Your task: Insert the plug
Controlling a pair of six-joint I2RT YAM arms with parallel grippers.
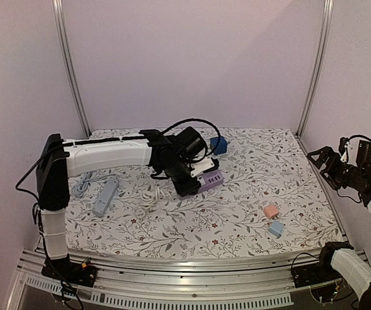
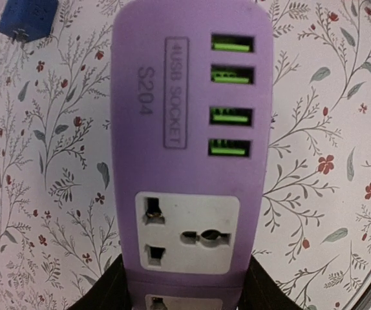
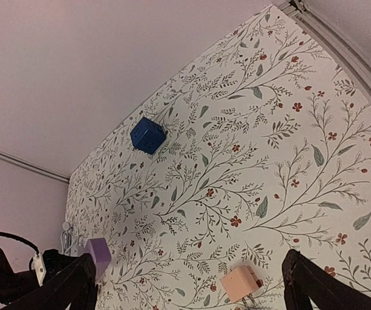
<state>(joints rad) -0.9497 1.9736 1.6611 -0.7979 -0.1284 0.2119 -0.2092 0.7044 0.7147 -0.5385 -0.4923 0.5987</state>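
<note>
The left arm's upright link rises from its base at the near-left corner; the forearm runs level to the right over the floral cloth (image 1: 250,194), wrist bent down. Below the forearm lies a grey power strip (image 1: 106,197), with a coiled white cable (image 1: 149,197) just beside it. The left gripper (image 1: 189,186) is raised above mid-table, its fingers (image 2: 111,284) clamped against both long sides of the purple power strip (image 2: 185,129); the strip is held above the cloth, four green USB ports and a white socket face up. A blue cube adapter (image 1: 219,144) sits near the strip, toward the back wall. A pink plug (image 1: 271,211) and a light-blue plug (image 1: 276,227) lie near each other at the near right, well apart from the strip. The right arm is folded upward at the table's right edge; the right gripper (image 3: 189,271) hangs above the cloth, fingers spread, holding nothing.
</note>
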